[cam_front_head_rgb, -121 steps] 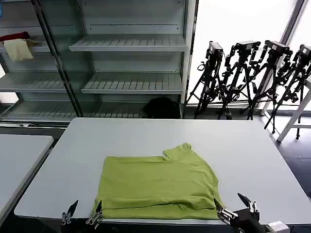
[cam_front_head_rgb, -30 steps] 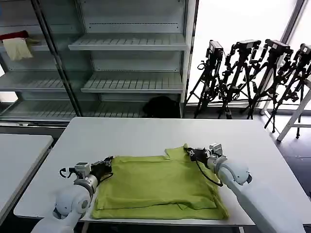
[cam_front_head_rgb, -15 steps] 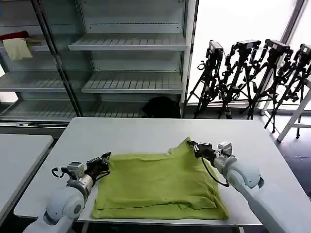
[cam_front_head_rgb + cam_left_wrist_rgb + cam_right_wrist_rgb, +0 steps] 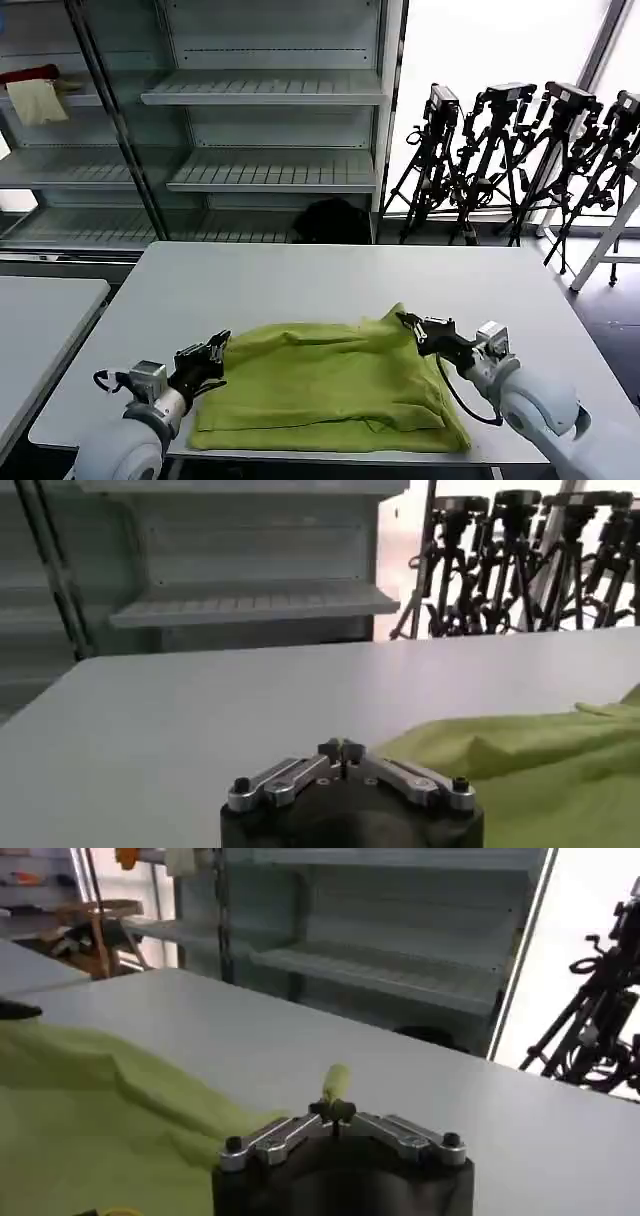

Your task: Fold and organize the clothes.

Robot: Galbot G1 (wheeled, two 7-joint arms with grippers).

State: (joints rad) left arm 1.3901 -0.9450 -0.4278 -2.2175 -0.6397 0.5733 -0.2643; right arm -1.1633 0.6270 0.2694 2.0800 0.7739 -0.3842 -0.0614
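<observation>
- Head view: lime T-shirt (image 4: 325, 385) lies on the white table (image 4: 300, 275), toward the near edge, partly folded. Its far edge is raised off the tabletop and rumpled between the two grippers.
- Head view: left gripper (image 4: 214, 352) at the shirt's far left corner, fingers pinched together on the cloth there; its arm comes in from the near left.
- Head view: right gripper (image 4: 408, 322) at the shirt's far right corner, pinched on a small peak of fabric lifted above the rest; its arm comes in from the near right.
- Head view, background: bare metal shelving (image 4: 265, 90) behind the table, red and cream cloths (image 4: 35, 92) on an upper shelf at left, a row of black tripods (image 4: 520, 150) by the window, a second table (image 4: 40, 320) at left.
- Left wrist view: left gripper (image 4: 341, 748) fingers closed tip to tip; green fabric (image 4: 520, 765) bunches up just beside them. Whether cloth sits between the tips, cannot tell from here.
- Right wrist view: right gripper (image 4: 336, 1110) fingertips closed on a small tuft of green cloth standing up between them; the rest of the shirt (image 4: 110, 1108) spreads away over the table.
</observation>
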